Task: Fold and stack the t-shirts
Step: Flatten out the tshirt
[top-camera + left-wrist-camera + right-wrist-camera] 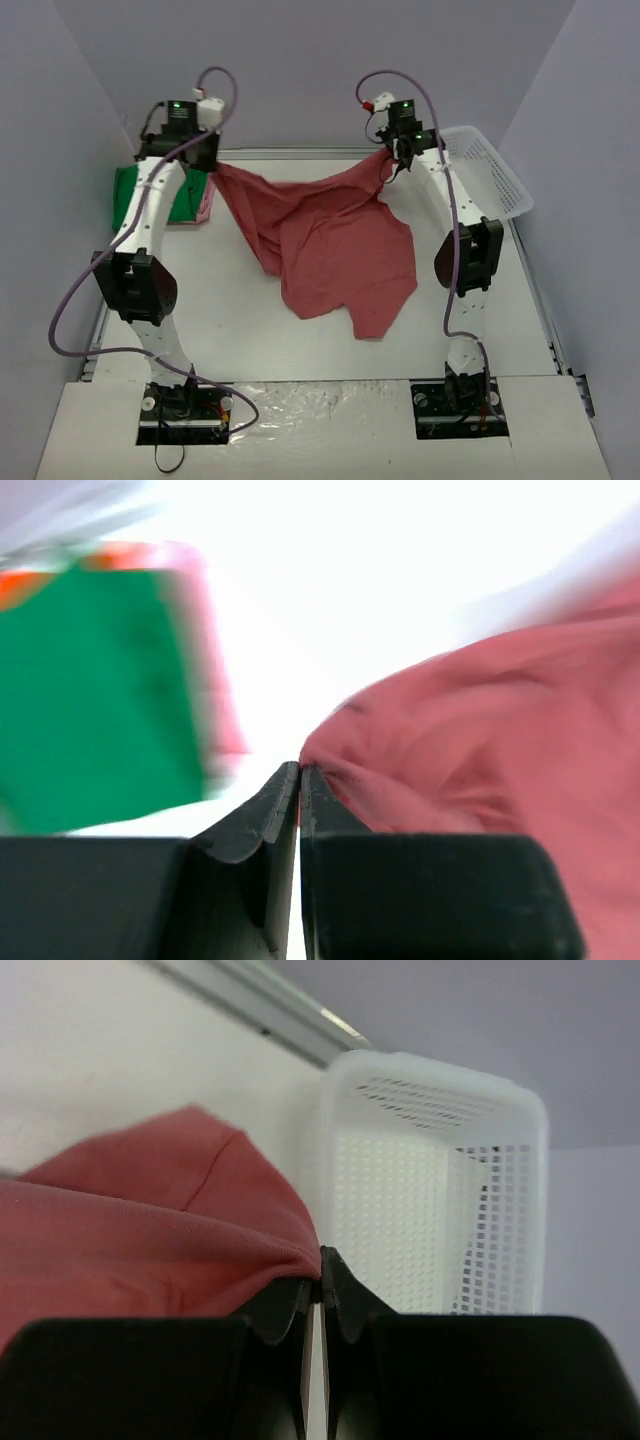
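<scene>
Left fingers [262, 825] and right fingers [285, 1310] each clamp an edge of the red shirt [330, 250], which sags onto the tabletop [230, 320].

Looked steeply down from above and behind the arm bases [185, 410] in the top view, far enough off to take in the whole table [240, 330]. Sat close behind the left gripper [300, 772] in the left wrist view, facing along its fingers [255, 825] toward the green shirt [90, 700] and dusty-red shirt [480, 730], and likewise behind the right gripper [321, 1258], facing the white mesh basket [390, 1210]. Shared the dusty-red shirt across all three views, the basket between top and right wrist.
</scene>
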You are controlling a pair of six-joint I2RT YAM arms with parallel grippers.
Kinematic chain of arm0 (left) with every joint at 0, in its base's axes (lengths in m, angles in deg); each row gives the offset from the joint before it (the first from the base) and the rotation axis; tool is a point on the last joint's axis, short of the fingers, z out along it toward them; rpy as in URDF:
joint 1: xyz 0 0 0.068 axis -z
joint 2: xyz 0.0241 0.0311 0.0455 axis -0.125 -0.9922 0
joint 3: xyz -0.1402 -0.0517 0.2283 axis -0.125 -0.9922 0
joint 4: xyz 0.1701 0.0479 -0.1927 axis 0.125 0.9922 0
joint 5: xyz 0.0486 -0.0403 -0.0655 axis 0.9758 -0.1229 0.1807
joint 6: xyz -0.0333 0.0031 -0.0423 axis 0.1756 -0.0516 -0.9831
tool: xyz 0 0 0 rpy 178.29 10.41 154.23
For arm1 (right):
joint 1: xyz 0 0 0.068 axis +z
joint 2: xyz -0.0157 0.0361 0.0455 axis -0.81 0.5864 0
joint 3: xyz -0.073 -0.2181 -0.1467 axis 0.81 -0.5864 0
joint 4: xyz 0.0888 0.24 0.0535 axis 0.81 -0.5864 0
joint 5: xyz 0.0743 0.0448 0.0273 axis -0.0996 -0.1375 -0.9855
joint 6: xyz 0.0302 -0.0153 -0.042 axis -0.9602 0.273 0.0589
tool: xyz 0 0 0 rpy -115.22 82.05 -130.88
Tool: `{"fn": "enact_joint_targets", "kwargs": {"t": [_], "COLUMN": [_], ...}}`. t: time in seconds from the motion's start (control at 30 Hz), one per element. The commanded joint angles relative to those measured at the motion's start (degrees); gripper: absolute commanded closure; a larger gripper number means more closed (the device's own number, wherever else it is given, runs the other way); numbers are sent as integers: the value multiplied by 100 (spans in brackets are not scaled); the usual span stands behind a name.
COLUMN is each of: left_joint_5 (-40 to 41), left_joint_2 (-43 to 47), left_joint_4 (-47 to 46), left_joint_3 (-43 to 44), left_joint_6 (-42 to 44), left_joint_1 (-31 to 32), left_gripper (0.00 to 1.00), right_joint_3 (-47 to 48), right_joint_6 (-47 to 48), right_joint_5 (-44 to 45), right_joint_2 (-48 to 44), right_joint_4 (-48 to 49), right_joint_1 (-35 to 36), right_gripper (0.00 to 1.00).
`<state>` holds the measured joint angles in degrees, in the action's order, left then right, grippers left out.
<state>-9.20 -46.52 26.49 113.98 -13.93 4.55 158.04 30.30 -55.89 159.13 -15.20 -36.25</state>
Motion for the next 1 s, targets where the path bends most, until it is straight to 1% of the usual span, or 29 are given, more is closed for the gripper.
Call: {"fn": "enact_joint_targets", "kwargs": {"t": [0.0,0.03,0.1,0.13,0.2,0.23,0.27,0.3,0.33,0.37,0.4,0.43,0.47,0.5,0.53,0.6,0.63,0.7,0.77,0.83,0.93,0.97], "left_joint_5": [306,253,-1,-116,-239,-257,-266,-301,-327,-354,-380,-389,-372,-363,-258,-196,-31,76,164,234,296,322], "left_joint_2": [-94,-199,-130,79,396,780,984,1212,1685,1924,2179,2704,2961,3225,3715,4348,4492,4712,4774,4661,4441,4275], "left_joint_4": [318,396,450,467,432,424,424,406,397,336,318,283,196,152,81,-7,45,177,186,143,-59,-112], "left_joint_3": [1080,1338,1830,1928,1973,1921,1851,1755,1606,1230,1035,815,378,182,-11,-486,-583,-619,-637,-593,-576,-576], "left_joint_6": [364,303,180,110,21,12,12,30,91,126,161,196,205,223,214,206,197,197,223,276,329,337], "left_joint_1": [-679,-846,-944,-970,-988,-997,-1006,-1006,-1006,-1014,-1014,-1014,-1014,-1014,-1023,-1014,-1023,-1014,-1014,-1023,-1023,-1023], "left_gripper": [98,98,98,98,98,98,98,98,98,98,98,98,98,98,98,98,98,98,98,98,98,98], "right_joint_3": [1027,1194,1406,1424,1372,1345,1275,1074,942,784,591,154,-50,-235,-568,-851,-1070,-1186,-1230,-1160,-1090,-1064], "right_joint_6": [-397,-423,-493,-528,-695,-748,-862,-906,-959,-1029,-1134,-1196,-1249,-1293,-1380,-1460,-1460,-1495,-1487,-1469,-1426,-1399], "right_joint_5": [-334,-360,-570,-659,-817,-931,-993,-1072,-1177,-1256,-1318,-1319,-1588,-1661,-1757,-1916,-1916,-1812,-1776,-1723,-1592,-1565], "right_joint_2": [-427,-505,-742,-1100,-1515,-1952,-2191,-2420,-2918,-3193,-3465,-4042,-4335,-4582,-5080,-5731,-5901,-6235,-6333,-6228,-5842,-5571], "right_joint_4": [53,26,17,17,26,17,17,17,17,17,26,26,43,61,52,52,52,35,26,35,105,123], "right_joint_1": [-658,-694,-756,-765,-791,-800,-800,-800,-800,-800,-800,-809,-826,-853,-983,-1160,-1317,-1406,-1494,-1521,-1539,-1530], "right_gripper": [100,100,100,100,100,100,100,100,100,100,100,100,100,100,100,100,100,100,100,100,100,100]}}
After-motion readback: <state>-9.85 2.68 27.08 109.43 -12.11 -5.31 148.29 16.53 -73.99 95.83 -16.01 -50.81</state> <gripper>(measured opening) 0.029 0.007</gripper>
